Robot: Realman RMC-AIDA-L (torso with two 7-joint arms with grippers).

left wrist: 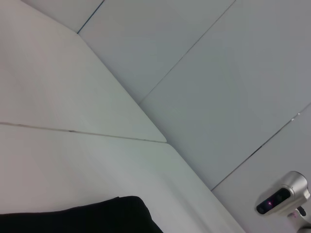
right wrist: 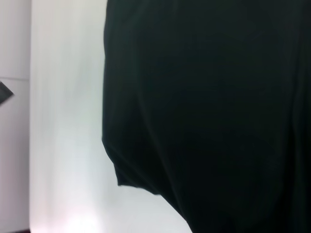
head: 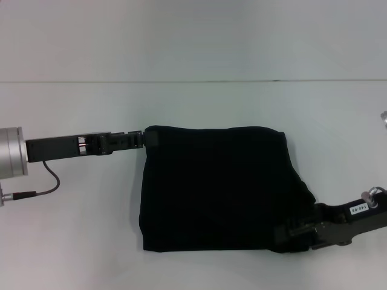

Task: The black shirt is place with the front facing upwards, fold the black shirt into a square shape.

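black shirt (head: 217, 187) folded nearly square, middle of table (head: 72, 241) | left gripper (head: 144, 139) pinches its far left corner; right gripper (head: 289, 232) at near right corner, grip unclear; probably evening the edges

Black tools on silver and dark arms

Left tool (head: 136, 140) joins a silver cylinder trailing a black cable; right tool (head: 296, 232) carries a white printed label behind it.

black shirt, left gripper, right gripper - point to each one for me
black shirt (head: 217, 187): head view, middle of the folded cloth.
left gripper (head: 145, 139): head view, tip at the shirt's far left corner.
right gripper (head: 296, 232): head view, tip at the shirt's near right corner.
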